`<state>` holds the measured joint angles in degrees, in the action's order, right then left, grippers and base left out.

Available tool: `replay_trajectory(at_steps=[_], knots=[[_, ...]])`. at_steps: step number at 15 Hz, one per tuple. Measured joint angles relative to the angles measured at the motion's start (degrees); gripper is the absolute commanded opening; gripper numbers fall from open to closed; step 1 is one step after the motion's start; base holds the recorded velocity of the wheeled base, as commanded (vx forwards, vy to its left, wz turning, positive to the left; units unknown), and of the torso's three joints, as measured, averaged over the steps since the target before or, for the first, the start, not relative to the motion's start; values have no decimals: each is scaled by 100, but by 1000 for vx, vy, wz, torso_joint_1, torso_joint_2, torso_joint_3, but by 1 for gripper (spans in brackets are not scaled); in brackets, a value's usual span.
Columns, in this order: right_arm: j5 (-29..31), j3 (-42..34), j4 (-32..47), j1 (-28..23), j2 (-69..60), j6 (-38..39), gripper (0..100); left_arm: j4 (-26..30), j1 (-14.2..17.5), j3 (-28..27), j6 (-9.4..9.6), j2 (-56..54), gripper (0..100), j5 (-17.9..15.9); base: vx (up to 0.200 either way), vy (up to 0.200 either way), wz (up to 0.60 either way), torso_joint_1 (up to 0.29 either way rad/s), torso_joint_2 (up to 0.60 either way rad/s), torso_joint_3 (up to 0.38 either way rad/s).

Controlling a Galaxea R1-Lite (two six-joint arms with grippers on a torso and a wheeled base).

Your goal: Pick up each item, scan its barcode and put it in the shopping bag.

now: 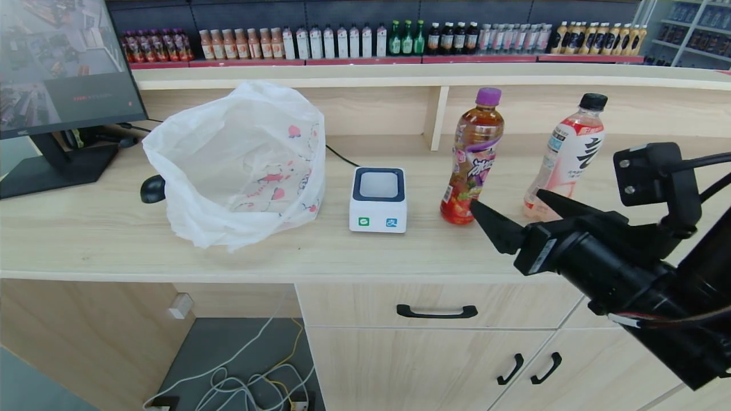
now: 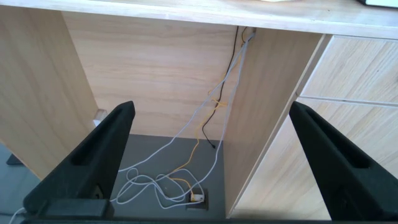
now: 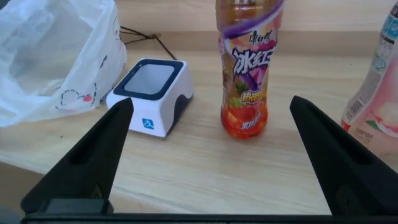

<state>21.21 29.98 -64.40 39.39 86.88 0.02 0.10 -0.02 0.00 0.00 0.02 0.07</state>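
Observation:
An iced tea bottle (image 1: 472, 157) with a purple cap stands upright on the wooden counter, and a pink-and-white bottle (image 1: 565, 157) with a black cap stands to its right. Left of them sits the white barcode scanner (image 1: 378, 199), then the open white shopping bag (image 1: 240, 162). My right gripper (image 1: 517, 211) hovers open just in front of the two bottles, holding nothing; its wrist view shows the iced tea bottle (image 3: 249, 68), the scanner (image 3: 151, 96) and the bag (image 3: 53, 56) ahead. My left gripper (image 2: 211, 155) is open below counter height, facing the recess under the counter.
A monitor (image 1: 60, 63) on a black stand occupies the counter's far left, with a black mouse (image 1: 152, 188) beside the bag. A raised ledge (image 1: 434, 74) runs behind the items. Drawers (image 1: 437, 311) lie below the counter front. Loose cables (image 2: 180, 180) lie in the recess.

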Motion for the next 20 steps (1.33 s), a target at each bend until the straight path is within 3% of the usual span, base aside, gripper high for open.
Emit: replay_trajectory(at_steps=[1, 13, 20], knots=[[152, 98, -356, 24, 243, -119, 100, -2, 0, 0, 0, 0, 100, 0, 0, 0, 0, 0, 0, 0], [202, 1560, -397, -286, 1576, -541, 100, 0, 0, 0, 0, 0, 100, 0, 0, 0, 0, 0, 0, 0], [199, 1693, -418, -719, 1803, -522, 100, 0, -2, 0, 0, 0, 100, 0, 0, 0, 0, 0, 0, 0]])
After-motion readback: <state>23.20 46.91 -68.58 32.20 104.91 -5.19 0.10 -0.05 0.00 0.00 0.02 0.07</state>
